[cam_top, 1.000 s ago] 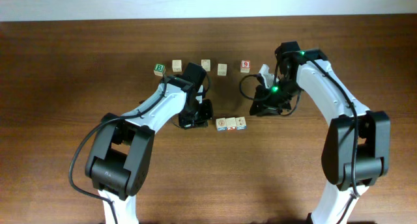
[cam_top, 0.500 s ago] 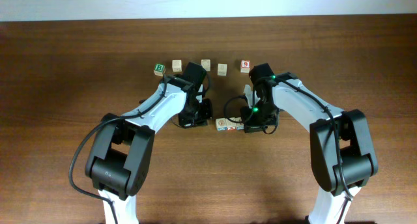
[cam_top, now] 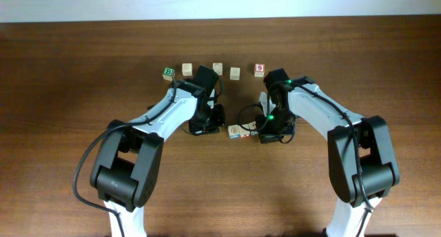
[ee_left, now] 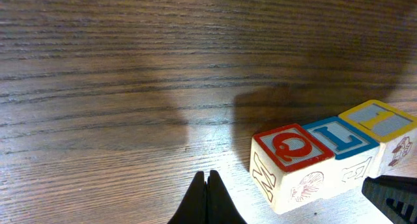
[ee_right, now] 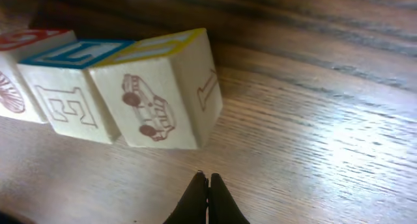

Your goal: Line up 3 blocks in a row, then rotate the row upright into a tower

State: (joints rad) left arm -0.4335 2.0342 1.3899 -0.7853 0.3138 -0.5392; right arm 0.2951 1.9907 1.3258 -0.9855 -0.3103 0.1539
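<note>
Wood counter [cam_top: 69, 92] is spanned by L arm [cam_top: 169, 113] & R arm [cam_top: 317, 102], both bent in toward its middle. The 3 blocks [ee_left: 355, 165] are lined up touching there, betw. the wrists: red Q block [ee_left: 293, 149], blue-edged block [ee_right: 65, 94], yellow-edged end block [ee_right: 156, 100]. L jaws are pressed together, empty, just beside Q block, apart from it. R jaws likewise together, empty, tips near yellow-edged end block's lower corner. Risk, as judged: w/ blocks touching, a nudge at one end could be passed along, so the row gets shoved, not one block turned; tips could slip off a corner.
</note>
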